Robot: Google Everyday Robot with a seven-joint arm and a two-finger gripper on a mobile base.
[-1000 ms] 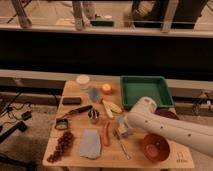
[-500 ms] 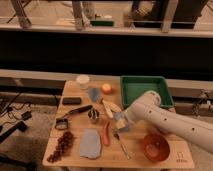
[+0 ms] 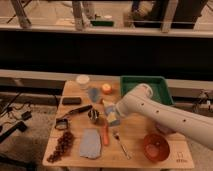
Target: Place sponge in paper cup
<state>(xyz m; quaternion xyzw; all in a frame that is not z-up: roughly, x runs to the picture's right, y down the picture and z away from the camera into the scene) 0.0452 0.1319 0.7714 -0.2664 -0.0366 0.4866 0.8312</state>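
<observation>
Pincer [image 3: 113, 119] over table [image 3: 135, 132] middle, apparently gripping sponge [image 3: 114, 120].
</observation>
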